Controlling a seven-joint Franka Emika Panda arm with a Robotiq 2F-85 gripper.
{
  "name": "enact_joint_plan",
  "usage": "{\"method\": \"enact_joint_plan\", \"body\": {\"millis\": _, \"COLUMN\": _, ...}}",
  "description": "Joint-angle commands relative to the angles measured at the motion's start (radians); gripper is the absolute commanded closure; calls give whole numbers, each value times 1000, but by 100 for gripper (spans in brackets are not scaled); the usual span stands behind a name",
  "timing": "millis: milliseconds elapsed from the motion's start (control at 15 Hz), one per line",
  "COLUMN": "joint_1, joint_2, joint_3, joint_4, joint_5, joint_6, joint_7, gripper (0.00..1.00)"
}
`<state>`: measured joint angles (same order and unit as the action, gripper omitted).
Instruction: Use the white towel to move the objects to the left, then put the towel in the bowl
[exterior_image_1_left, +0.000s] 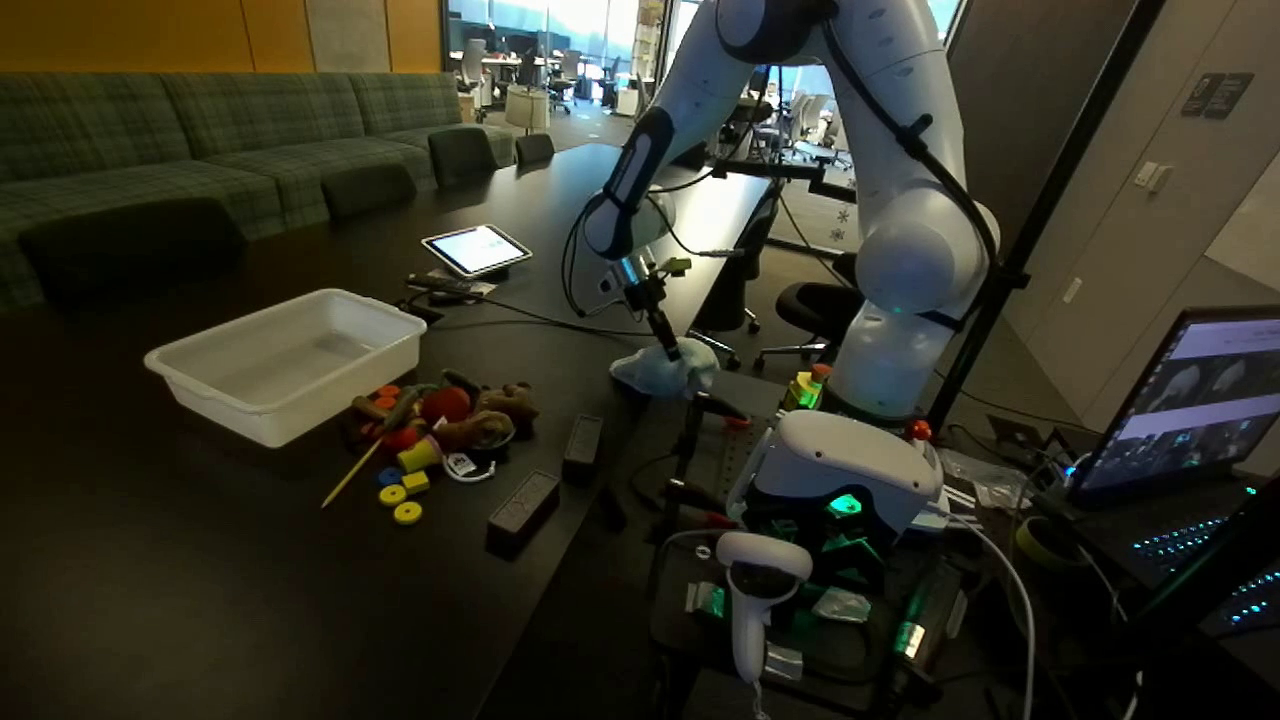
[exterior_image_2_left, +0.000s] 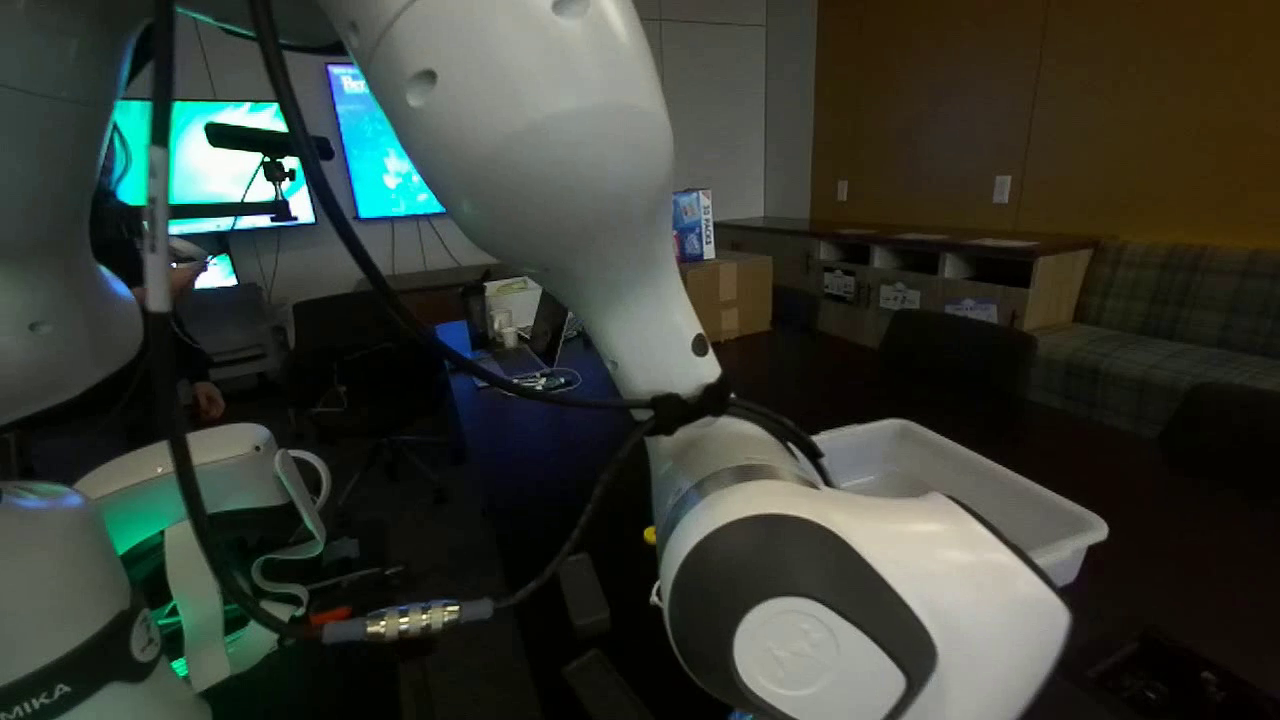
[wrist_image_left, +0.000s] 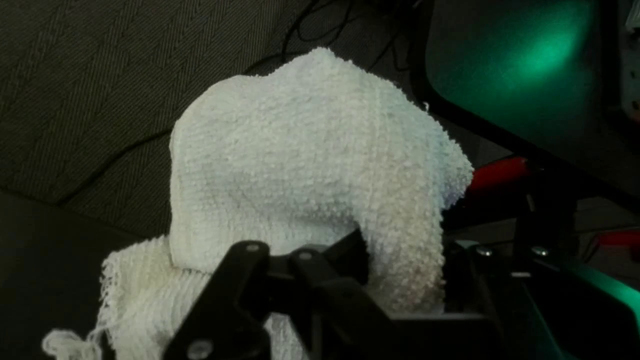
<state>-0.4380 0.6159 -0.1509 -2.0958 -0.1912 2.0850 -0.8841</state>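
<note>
The white towel (exterior_image_1_left: 665, 370) hangs bunched in my gripper near the table's edge in an exterior view, above the gap beside the robot's stand. My gripper (exterior_image_1_left: 668, 345) points down into it. In the wrist view the towel (wrist_image_left: 310, 150) fills the space between the two fingers of my gripper (wrist_image_left: 402, 260); the fingers are shut on a thick fold. A pile of small objects (exterior_image_1_left: 445, 405), with red, brown and yellow pieces, lies on the table next to a white tub (exterior_image_1_left: 350, 390). No separate bowl is clear. The tub (exterior_image_2_left: 1075, 550) also shows behind the arm, which hides gripper and towel there.
Two dark blocks (exterior_image_1_left: 525, 505) lie near the table's edge. A pencil (exterior_image_1_left: 350, 475) and yellow rings lie in front of the pile. A tablet (exterior_image_1_left: 477, 248) and cables are farther back. A white headset (exterior_image_1_left: 840, 450) and controller (exterior_image_1_left: 762, 590) are on the robot's stand.
</note>
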Motion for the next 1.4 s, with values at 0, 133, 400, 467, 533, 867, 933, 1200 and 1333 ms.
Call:
{"method": "enact_joint_plan", "body": {"millis": 0, "joint_1": 42, "joint_2": -77, "joint_3": 41, "joint_4": -151, "joint_5": 19, "joint_6": 151, "joint_7": 4, "gripper": 84}}
{"method": "enact_joint_plan", "body": {"millis": 133, "joint_1": 68, "joint_2": -94, "joint_3": 72, "joint_4": -192, "joint_5": 41, "joint_6": 193, "joint_7": 12, "gripper": 84}}
{"method": "enact_joint_plan", "body": {"millis": 400, "joint_1": 115, "joint_2": -111, "joint_3": 152, "joint_4": -242, "joint_5": 129, "joint_6": 250, "joint_7": 35, "gripper": 84}}
{"method": "enact_joint_plan", "body": {"millis": 467, "joint_1": 131, "joint_2": -108, "joint_3": 177, "joint_4": -243, "joint_5": 161, "joint_6": 252, "joint_7": 48, "gripper": 84}}
{"method": "enact_joint_plan", "body": {"millis": 533, "joint_1": 141, "joint_2": -118, "joint_3": 197, "joint_4": -252, "joint_5": 188, "joint_6": 251, "joint_7": 51, "gripper": 84}}
{"method": "enact_joint_plan", "body": {"millis": 867, "joint_1": 233, "joint_2": -134, "joint_3": 316, "joint_4": -264, "joint_5": 369, "joint_6": 255, "joint_7": 173, "gripper": 84}}
{"method": "enact_joint_plan", "body": {"millis": 933, "joint_1": 250, "joint_2": -119, "joint_3": 346, "joint_4": -256, "joint_5": 427, "joint_6": 287, "joint_7": 213, "gripper": 84}}
{"method": "enact_joint_plan", "body": {"millis": 1200, "joint_1": 317, "joint_2": -105, "joint_3": 440, "joint_4": -187, "joint_5": 626, "joint_6": 300, "joint_7": 391, "gripper": 84}}
{"method": "enact_joint_plan", "body": {"millis": 1333, "joint_1": 348, "joint_2": -102, "joint_3": 477, "joint_4": -168, "joint_5": 713, "joint_6": 328, "joint_7": 469, "gripper": 84}}
